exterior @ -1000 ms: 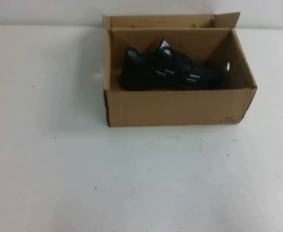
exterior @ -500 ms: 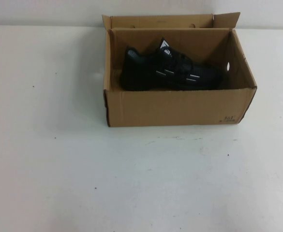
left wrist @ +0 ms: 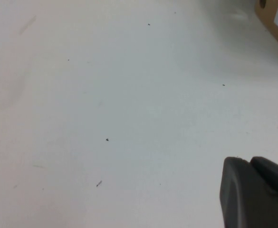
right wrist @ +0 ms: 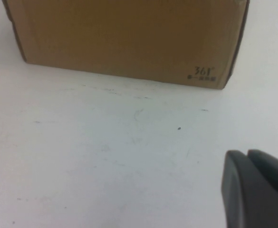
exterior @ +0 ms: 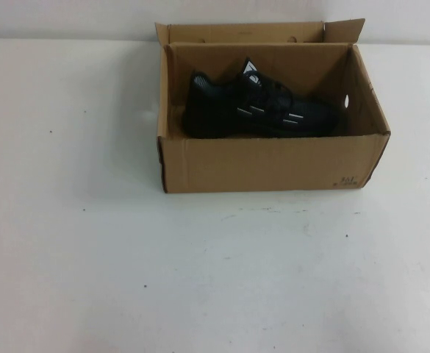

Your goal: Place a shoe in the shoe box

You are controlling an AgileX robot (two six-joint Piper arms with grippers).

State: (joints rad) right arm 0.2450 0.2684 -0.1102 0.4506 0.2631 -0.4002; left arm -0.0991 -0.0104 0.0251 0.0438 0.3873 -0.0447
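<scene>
Black against brown cardboard, the shoe (exterior: 259,109) already lies inside the box (exterior: 270,163), its long axis running along the box's length, heel toward our left and toe toward our right, the white tongue tag standing up near the middle. The box sits on the table (exterior: 126,279) with its flaps open, well back from us and slightly to our right of centre.

Neither arm shows in the high view. Our left gripper (left wrist: 255,192) appears only as a dark edge in its wrist view, over bare table, with just a corner of the box (bearing a white label) at the far edge. Our right gripper (right wrist: 257,187) is likewise a dark edge, facing the box's printed front wall, which fills the far part of that view, so we judge the right arm the nearer of the two. Both grippers are closed, with nothing between them.

With the shoe resting in the box and both arms clear of it, we judge the task done; nothing seems left to reach for.
</scene>
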